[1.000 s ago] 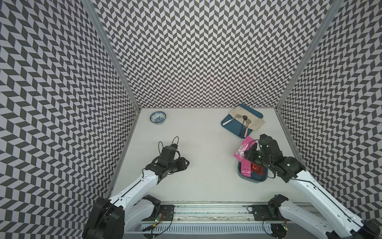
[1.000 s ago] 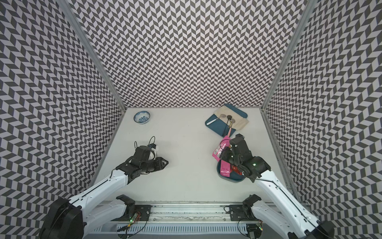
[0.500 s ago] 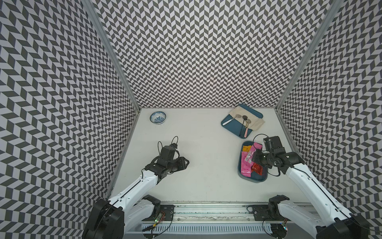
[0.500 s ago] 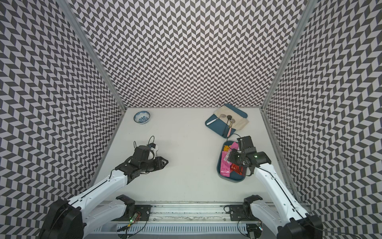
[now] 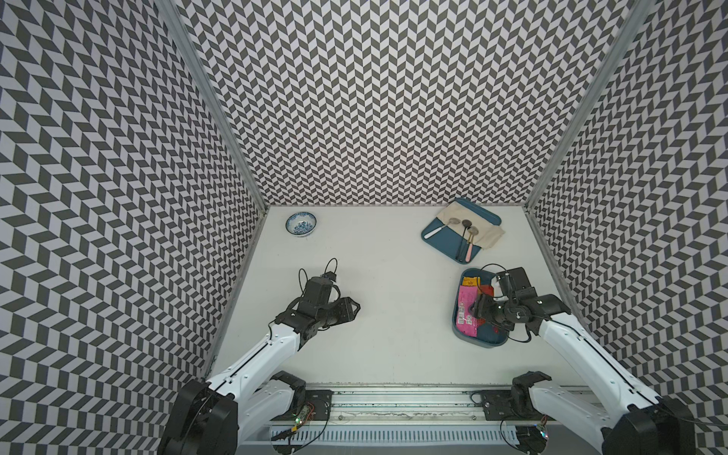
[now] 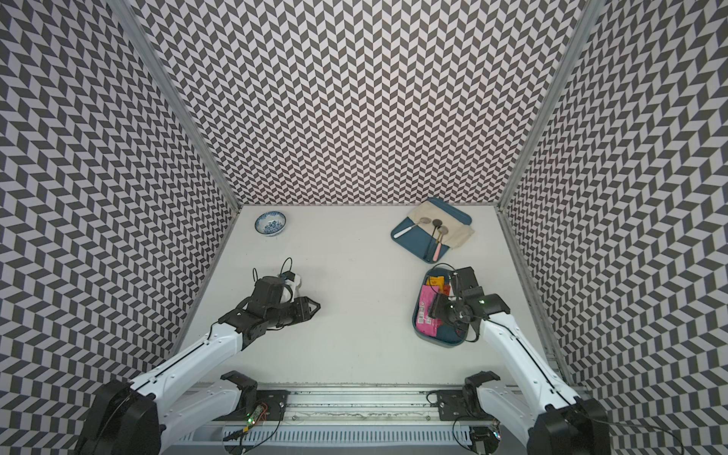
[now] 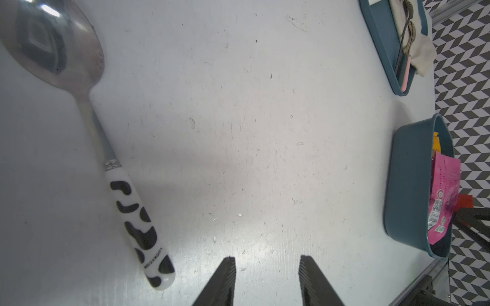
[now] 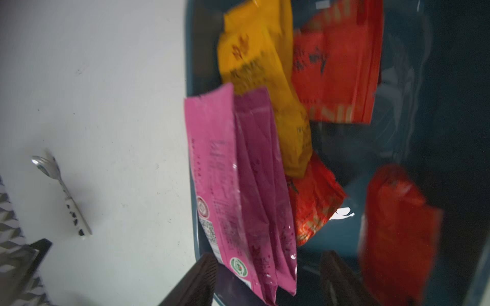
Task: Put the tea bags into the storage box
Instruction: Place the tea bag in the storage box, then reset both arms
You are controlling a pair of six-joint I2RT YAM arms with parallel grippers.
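Observation:
The teal storage box (image 5: 488,342) (image 6: 445,339) stands at the right, also in the left wrist view (image 7: 408,185). Inside lie the tea bags: two pink sachets (image 8: 212,172) (image 5: 466,313), a yellow-orange packet (image 8: 254,66) and red-orange foil packets (image 8: 336,66), one of them blurred (image 8: 397,233). The lighter pink sachet leans on the box's wall and sticks up over the rim (image 7: 445,185). My right gripper (image 8: 267,261) (image 5: 478,310) hovers open over the box, its fingers astride the pink sachets' ends without pinching them. My left gripper (image 7: 267,261) (image 5: 352,311) is open and empty above bare table.
A spoon with a black-and-white patterned handle (image 7: 132,212) (image 8: 66,196) lies on the table beside the left gripper. A flat blue tray (image 5: 433,232) with a beige cloth and spoons sits at the back right. A small patterned bowl (image 5: 301,223) stands at the back left. Patterned walls enclose the table.
The right gripper carried a pink sachet down into the box, then opened and let it go. The left jaws have widened a little; that arm has stayed put.

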